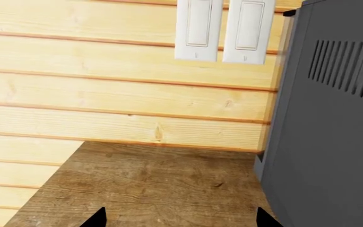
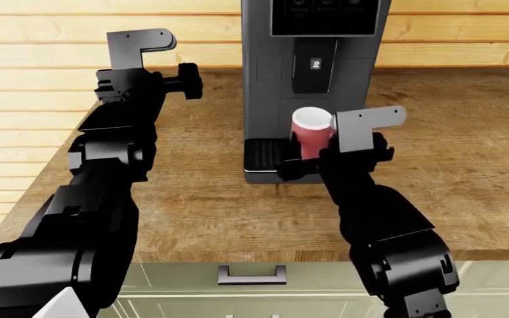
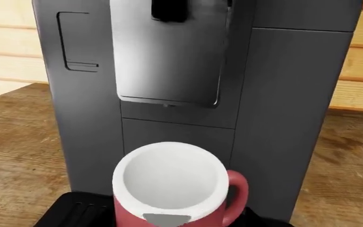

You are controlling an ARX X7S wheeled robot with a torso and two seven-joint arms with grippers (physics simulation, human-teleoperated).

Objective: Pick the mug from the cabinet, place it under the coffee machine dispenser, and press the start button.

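1. Right now I have the mug (image 2: 310,134) gripped in the right end effector (image 2: 312,162), closed on its lower body and holding it upright so the white inside faces up toward the spout.
2. I judge it sits in front of the coffee machine (image 2: 272,79) over the black ribbed tray (image 2: 259,154), with the dispenser (image 2: 315,64) above it; whether it touches the tray I cannot tell.
3. The handle points to my right in the right wrist view, clear of the machine's front.
4. The left end effector (image 2: 183,81) is parked high beside the machine's left wall, empty, its two tips spread wide apart over the worktop (image 1: 162,184), well clear of the mug.
5. Count: one mug, one machine, two wall switches (image 1: 224,29), two drawer handles (image 2: 250,273).
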